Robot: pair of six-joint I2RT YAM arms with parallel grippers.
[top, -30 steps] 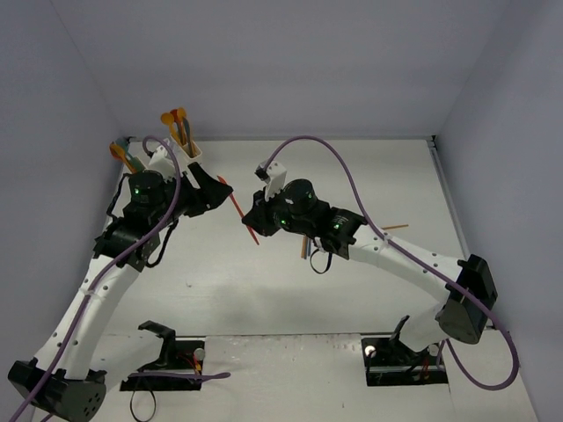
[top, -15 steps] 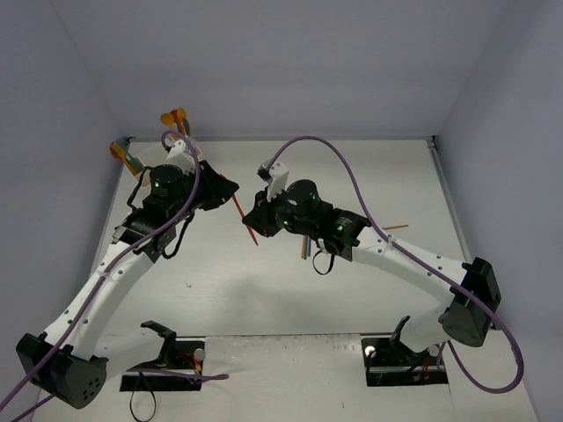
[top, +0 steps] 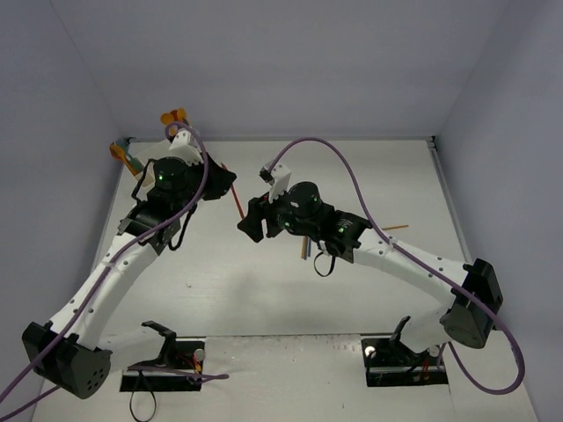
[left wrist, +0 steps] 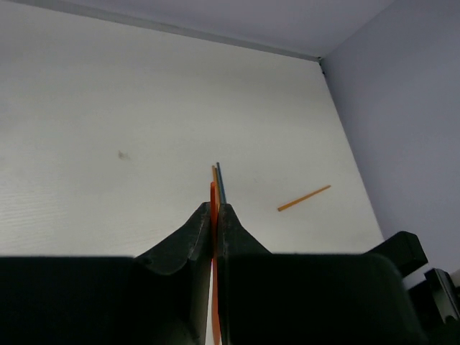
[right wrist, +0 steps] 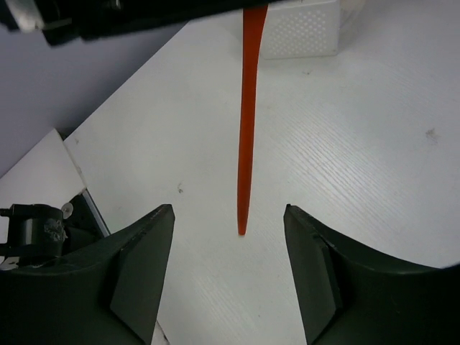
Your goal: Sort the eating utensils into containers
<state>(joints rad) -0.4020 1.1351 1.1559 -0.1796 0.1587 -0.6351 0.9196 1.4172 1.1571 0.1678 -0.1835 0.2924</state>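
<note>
The slender red plastic utensil (right wrist: pixel 248 129) is clamped in the closed left gripper (left wrist: pixel 214 210). Its long axis is pointed between the parted, untouching jaws of the right gripper (right wrist: pixel 228 215). The white perforated plastic bins (right wrist: pixel 302 32) are judged nearer the left arm.

The white desk (top: pixel 264 290) carried the white containers (right wrist: pixel 302 32) near its far left corner. One thin orange utensil (top: pixel 396 227) lay alone toward the right. An orange-and-blue pair (left wrist: pixel 220 180) lay side by side near the middle.

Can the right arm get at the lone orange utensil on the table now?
Probably yes: the right gripper is open and empty, and the orange utensil lies bare on the table, though close beside that arm's forearm.
</note>
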